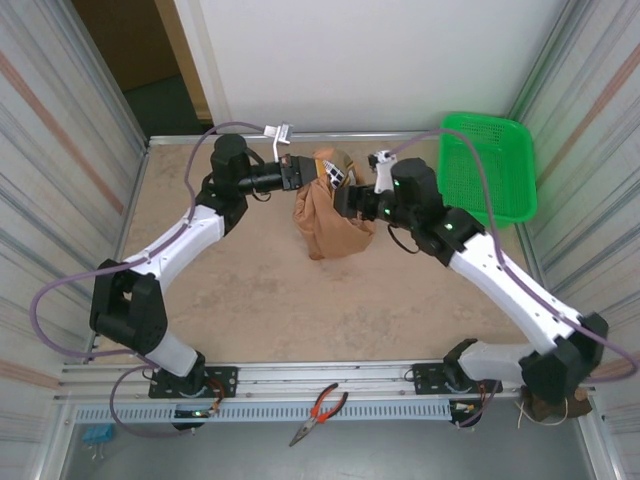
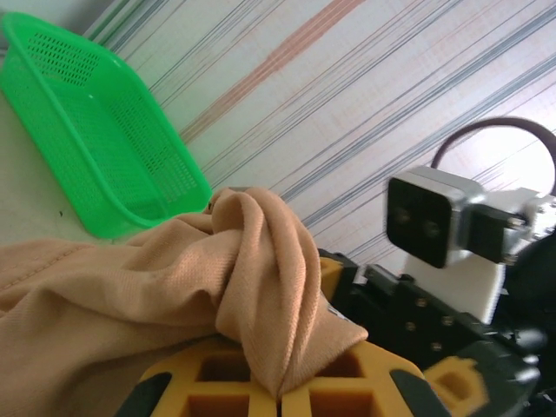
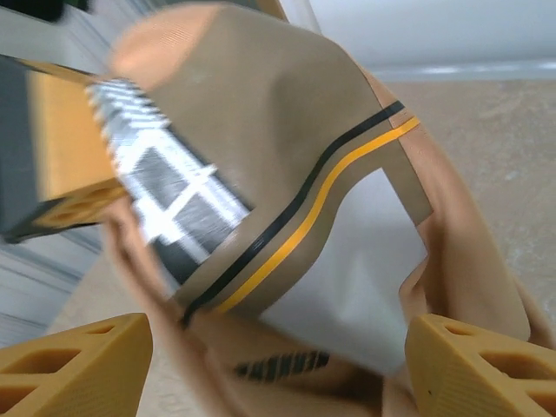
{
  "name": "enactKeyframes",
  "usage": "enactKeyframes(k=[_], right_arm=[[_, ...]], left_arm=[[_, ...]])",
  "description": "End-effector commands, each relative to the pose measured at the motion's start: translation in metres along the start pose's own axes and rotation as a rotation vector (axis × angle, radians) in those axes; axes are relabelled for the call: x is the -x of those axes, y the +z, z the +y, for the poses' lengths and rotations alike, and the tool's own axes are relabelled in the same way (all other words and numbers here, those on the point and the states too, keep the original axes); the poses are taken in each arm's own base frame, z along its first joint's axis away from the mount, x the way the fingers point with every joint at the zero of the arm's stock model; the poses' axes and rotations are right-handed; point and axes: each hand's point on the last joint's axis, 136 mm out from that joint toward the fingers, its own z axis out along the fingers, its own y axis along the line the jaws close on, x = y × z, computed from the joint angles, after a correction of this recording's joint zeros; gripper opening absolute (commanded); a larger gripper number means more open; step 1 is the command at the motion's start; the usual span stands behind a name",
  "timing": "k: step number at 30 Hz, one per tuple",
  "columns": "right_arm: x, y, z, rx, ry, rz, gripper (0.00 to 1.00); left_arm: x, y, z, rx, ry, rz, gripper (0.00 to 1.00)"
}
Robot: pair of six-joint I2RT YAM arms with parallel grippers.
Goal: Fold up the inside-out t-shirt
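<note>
Position: t-shirt (image 1: 335, 225) is bunched into a hanging tan bundle at the far middle of the worktop (image 1: 250, 300), between the two arms. I cannot tell whether its lower end rests on the surface.

Left gripper (image 1: 300, 176) reaches in from the left at the bundle's top. Left wrist view: its yellow fingers (image 2: 356, 395) are together, clamped on a fold of fabric that drapes over them.

Right gripper (image 1: 352, 200) is at the bundle's right side, against the cloth. Right wrist view: fingers (image 3: 486, 382) are apart, with cloth lying between them and not pinched. A print (image 3: 261, 130) with black and yellow stripes and a white area faces the camera.

Green basket (image 1: 490, 165) sits at the far right, apart from the t-shirt. Pliers (image 1: 320, 408) lie by the near rail (image 1: 330, 375), between the arm bases.
</note>
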Motion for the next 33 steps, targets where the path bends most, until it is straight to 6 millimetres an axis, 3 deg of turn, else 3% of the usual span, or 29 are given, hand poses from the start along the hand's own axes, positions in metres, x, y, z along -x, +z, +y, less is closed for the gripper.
enactKeyframes(k=[1,2,3,4,5,8,13,16,18,19,24,27,30,33], right_arm=[[0.024,0.01,-0.006,-0.028,-0.042,-0.043,0.69],[0.025,0.015,-0.009,-0.029,-0.036,-0.033,0.62],[0.026,0.019,-0.013,-0.023,-0.027,-0.024,0.4],[0.026,0.019,-0.015,-0.004,-0.016,-0.015,0.12],[0.027,0.017,-0.016,0.015,-0.005,-0.015,0.0],[0.037,-0.009,-0.004,0.157,0.004,-0.039,0.0],[0.046,-0.064,0.034,0.476,-0.02,-0.052,0.0],[0.052,-0.084,0.046,0.602,-0.013,-0.066,0.0],[0.057,-0.089,0.047,0.645,0.002,-0.084,0.0],[0.06,-0.088,0.044,0.641,0.025,-0.093,0.0],[0.071,-0.074,0.02,0.605,0.145,-0.132,0.0],[0.072,-0.066,0.016,0.607,0.177,-0.133,0.0],[0.069,-0.059,0.013,0.606,0.199,-0.124,0.0],[0.067,-0.054,0.015,0.614,0.211,-0.118,0.0]], left_arm=[[0.006,0.001,-0.025,-0.057,0.054,0.019,0.0],[0.005,0.001,-0.025,-0.058,0.054,0.022,0.0],[0.004,0.001,-0.024,-0.058,0.052,0.023,0.0],[0.003,0.0,-0.023,-0.054,0.051,0.029,0.0],[0.003,-0.001,-0.021,-0.049,0.051,0.033,0.0],[0.003,-0.009,-0.008,-0.002,0.059,0.032,0.0],[0.02,-0.026,0.043,0.106,0.015,-0.006,0.0],[0.029,-0.03,0.075,0.164,-0.022,-0.015,0.23],[0.033,-0.031,0.088,0.186,-0.037,-0.02,0.43],[0.033,-0.032,0.091,0.194,-0.043,-0.02,0.47],[0.024,-0.049,0.072,0.235,0.003,-0.078,0.62],[0.01,-0.056,0.038,0.255,0.071,-0.11,0.7],[-0.008,-0.046,0.009,0.251,0.13,-0.093,0.74],[-0.021,-0.027,0.001,0.267,0.182,-0.059,0.76]])
